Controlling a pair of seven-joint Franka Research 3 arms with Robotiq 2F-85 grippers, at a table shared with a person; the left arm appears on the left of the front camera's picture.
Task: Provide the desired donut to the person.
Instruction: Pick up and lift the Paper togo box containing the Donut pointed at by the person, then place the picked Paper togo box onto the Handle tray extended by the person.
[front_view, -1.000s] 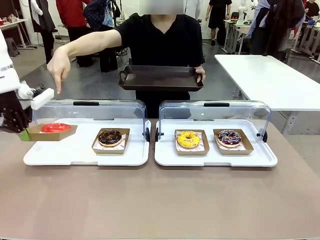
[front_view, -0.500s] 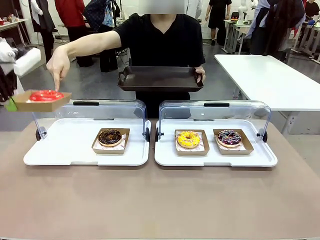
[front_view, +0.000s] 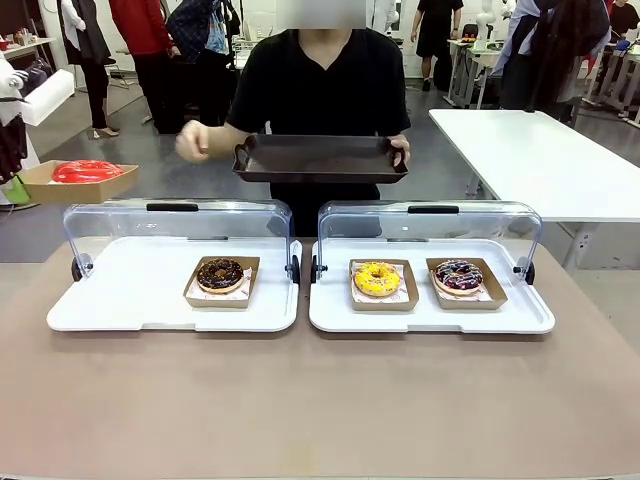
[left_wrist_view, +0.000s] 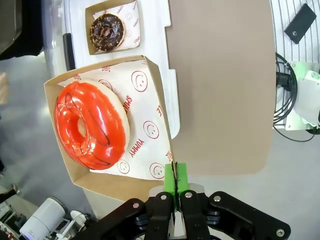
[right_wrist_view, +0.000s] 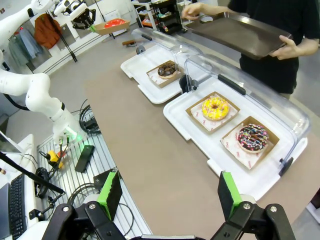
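Currently the red donut sits in its paper box, aloft at the tabletop's left end. Left jaws clenched on one thin box wall near a corner, so the load hangs off one side.

Judgement: carry it level and slow, high over the raised clear lid, then lower it onto the dark serving tray held by the person. The person's free hand is at the tray corner nearest the box, in the likely path.

Chocolate donut, yellow donut and sprinkled donut lie in their cases. Right jaws spread wide, empty, on the robot's side.
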